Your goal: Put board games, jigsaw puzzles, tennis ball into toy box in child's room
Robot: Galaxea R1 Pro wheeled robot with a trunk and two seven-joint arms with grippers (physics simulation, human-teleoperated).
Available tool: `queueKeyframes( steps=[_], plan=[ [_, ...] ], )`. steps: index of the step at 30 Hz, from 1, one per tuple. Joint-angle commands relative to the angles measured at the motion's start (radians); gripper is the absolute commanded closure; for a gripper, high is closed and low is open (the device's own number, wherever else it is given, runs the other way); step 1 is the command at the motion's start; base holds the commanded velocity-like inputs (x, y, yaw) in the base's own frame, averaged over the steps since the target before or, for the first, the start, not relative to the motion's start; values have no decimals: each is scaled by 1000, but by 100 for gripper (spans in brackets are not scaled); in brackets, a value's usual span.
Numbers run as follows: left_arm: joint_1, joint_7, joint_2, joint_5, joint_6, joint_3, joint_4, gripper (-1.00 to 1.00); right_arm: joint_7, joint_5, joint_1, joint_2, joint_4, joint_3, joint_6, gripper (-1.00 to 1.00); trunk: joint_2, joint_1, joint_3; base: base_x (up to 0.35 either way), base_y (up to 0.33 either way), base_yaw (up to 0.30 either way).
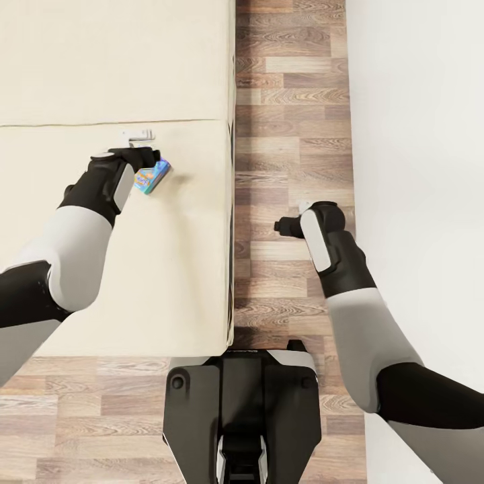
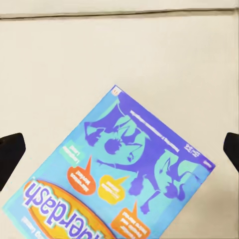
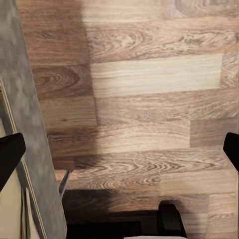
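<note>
Blue board game lies flat on the beige bed mattress, at an angle, near its middle seam. Left gripper hangs right above it, jaws spread wide, not touching. Right gripper sits over the wood floor beside the bed, jaws open, empty.

left claw reaching forward, fingers spread wide, right claw hanging, fingers spread
</note>
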Motion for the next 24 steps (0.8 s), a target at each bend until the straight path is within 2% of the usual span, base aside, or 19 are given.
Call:
queueKeyframes(
  steps=[1, 6, 24],
  plan=[
    [-8, -1, -5, -10, 6, 4, -14, -100, -10, -9, 0, 0, -3, 23, 1, -100, -2, 1, -1, 0, 0, 0],
    [-20, -1, -12, -10, 8, 5, -39, -100, -10, -12, 0, 0, -34, 82, 0, -100, -2, 1, -1, 0, 0, 0],
    [-22, -2, -13, -10, 2, 5, -46, -100, -10, -13, 4, 0, -49, 97, 0, -100, -2, 1, -1, 0, 0, 0]
  ],
)
